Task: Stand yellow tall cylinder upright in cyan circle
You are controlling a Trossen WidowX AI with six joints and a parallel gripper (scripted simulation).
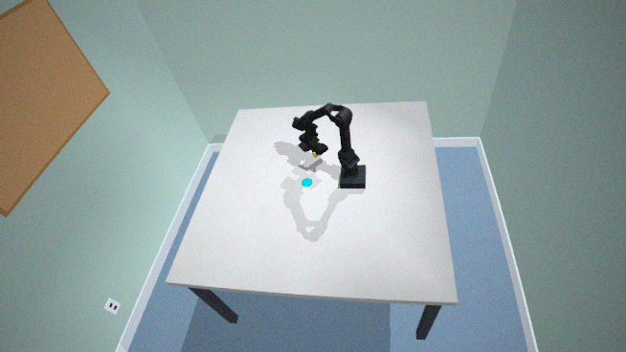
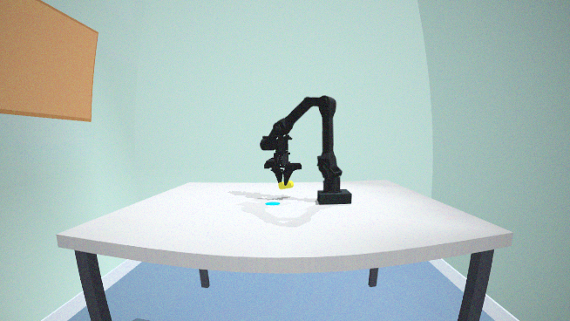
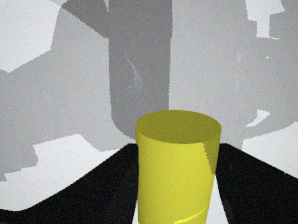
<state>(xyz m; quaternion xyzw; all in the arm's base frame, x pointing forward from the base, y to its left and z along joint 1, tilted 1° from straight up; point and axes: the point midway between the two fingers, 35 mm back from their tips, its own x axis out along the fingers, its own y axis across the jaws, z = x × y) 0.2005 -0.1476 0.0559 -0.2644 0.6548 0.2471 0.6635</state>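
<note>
- The pincer [image 2: 283,178] is pinching the yellow cylinder [image 3: 176,179]: in the wrist view its dark fingers press against the sides of the cylinder's near half, while the far end cap points to 12 o'clock, free of the grip.
- The yellow cylinder lies on its side at the pincer's tips, low over the white table [image 2: 183,227]. From the exterior view it looks to be held clear of the surface.
- The cyan circle [image 1: 306,182] is near but apart from the cylinder. Seen from the top view, it sits at about 7 o'clock of the cylinder, towards the table's near edge, and nothing stands in it.
- The arm's base [image 1: 361,184] is at roughly 3 o'clock of the circle, with the arm arched over and down to the grasp point.
- Step in hand, as I judge it: the grasp is made, lifting has begun, and turning and placing are both undone.
- The next move calls for raising the cylinder further above the table, rotating the wrist so the long axis points straight up, and carrying it towards 7 o'clock over the circle. It should then go down flat on its end before the fingers spread and the arm withdraws.
</note>
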